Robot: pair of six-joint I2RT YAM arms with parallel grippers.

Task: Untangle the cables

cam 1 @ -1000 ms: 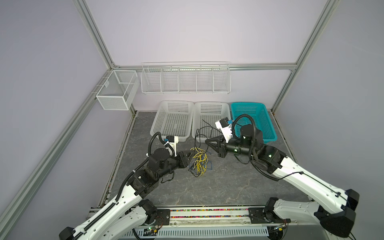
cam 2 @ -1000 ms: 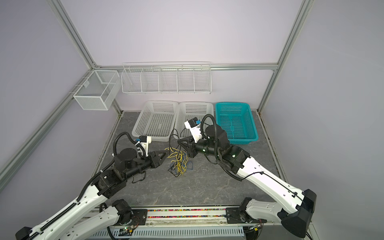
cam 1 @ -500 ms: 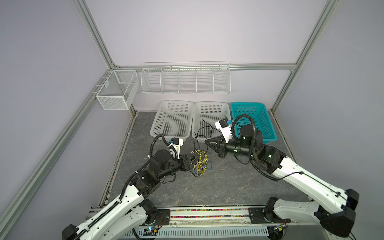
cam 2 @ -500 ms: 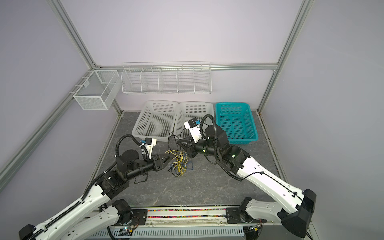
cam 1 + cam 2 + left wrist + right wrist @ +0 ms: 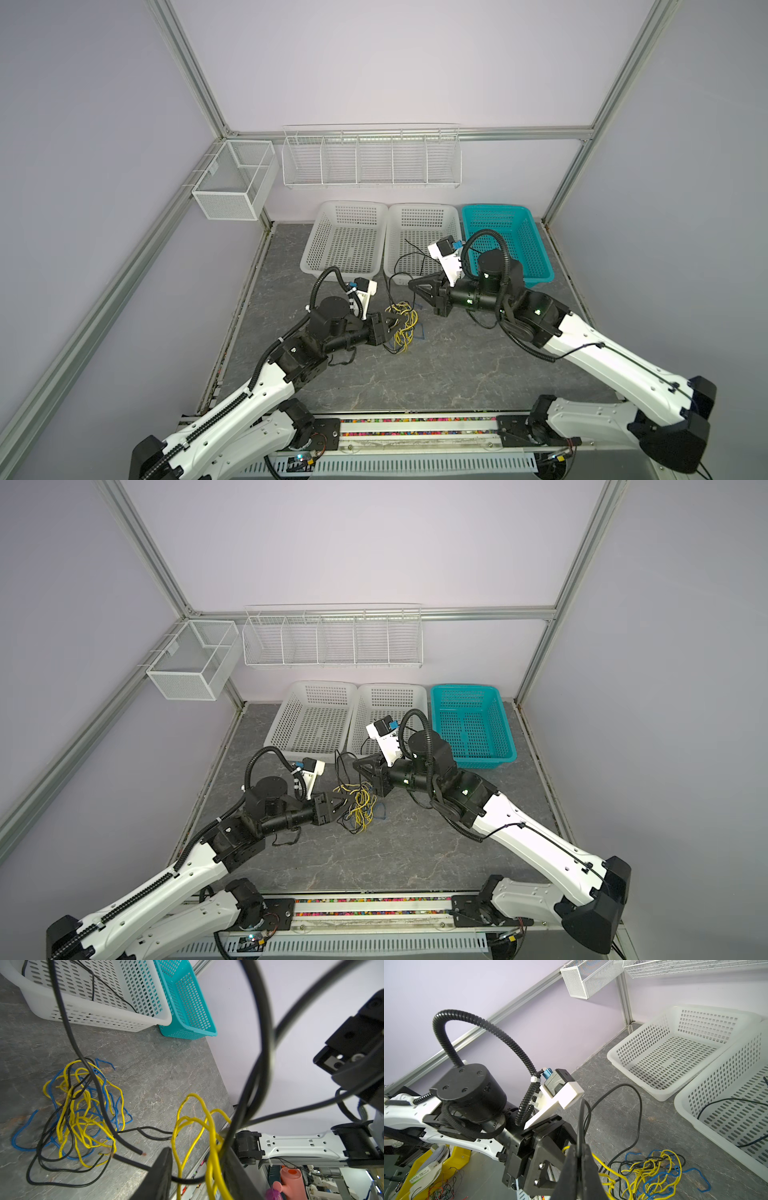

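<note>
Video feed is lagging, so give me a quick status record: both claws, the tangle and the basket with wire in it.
left claw: yellow cable looped through it; grip unclear
right claw: shut on a black cable
tangle: yellow, blue and black wires knotted together on the table, between the claws
middle white basket: a black strand lies inside
job: not done

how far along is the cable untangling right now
Done: nothing looks fully separated yet. In hand: the right gripper is pinched on a black cable, and some black cable lies in a white basket. Yellow loops pass between the left gripper and its parted fingers. Left: yellow, blue and black strands lie knotted in the pile.
</note>
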